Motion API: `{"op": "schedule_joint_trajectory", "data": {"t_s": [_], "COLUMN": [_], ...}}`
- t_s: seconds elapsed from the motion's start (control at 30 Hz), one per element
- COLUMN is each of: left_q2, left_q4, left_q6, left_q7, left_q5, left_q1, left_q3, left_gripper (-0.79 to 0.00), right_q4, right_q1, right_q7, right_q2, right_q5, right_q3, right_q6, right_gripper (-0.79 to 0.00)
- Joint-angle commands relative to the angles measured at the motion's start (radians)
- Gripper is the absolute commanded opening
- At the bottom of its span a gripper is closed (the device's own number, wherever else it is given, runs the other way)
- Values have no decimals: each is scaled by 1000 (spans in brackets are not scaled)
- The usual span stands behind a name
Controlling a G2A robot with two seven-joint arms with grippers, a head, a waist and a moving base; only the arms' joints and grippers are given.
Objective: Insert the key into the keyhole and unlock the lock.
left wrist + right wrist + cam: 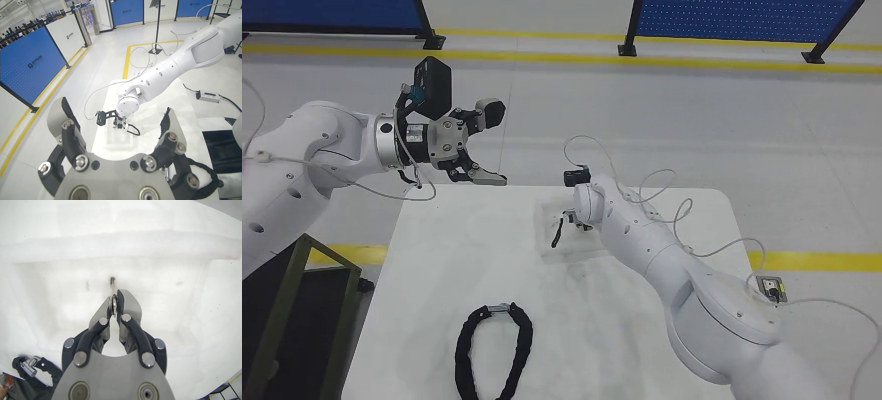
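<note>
The key (112,303) is in the right gripper (114,295), pinched flat between its two fingers along with its ring. Its thin blade points down to a small dark mark in the floor of the foam tray (121,243). That gripper sits low inside the tray, walls on every side and a raised rim just ahead of it. A loop of black cord (133,130) hangs from the gripper. The tray itself sits toward the far middle of the table (442,280).

Over to the lock (492,345): a black-sleeved chain curled into a loop, silver body at its far end, lying flat near the table's near edge. It is well apart from the tray, with a bare stretch of tabletop between the two.

The left gripper (497,145) hangs raised above the table's far left corner. Its fingers (65,113) are spread wide and hold nothing, and it is well away from both tray and lock.
</note>
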Motion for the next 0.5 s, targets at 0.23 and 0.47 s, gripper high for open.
{"op": "schedule_joint_trajectory", "data": {"t_s": [0.23,0.47], "left_q2": [0,0], "left_q4": [0,0], "left_q6": [0,0], "left_q7": [0,0], "left_q5": [0,0], "left_q1": [0,0], "left_q3": [0,0], "left_gripper": [0,0], "right_q4": [41,37], "right_q1": [17,35], "right_q7": [-4,37], "right_q2": [-18,-24], "right_q5": [-21,-83], "right_q3": [15,6], "right_q6": [-13,-39], "right_gripper": [-785,-785]}}
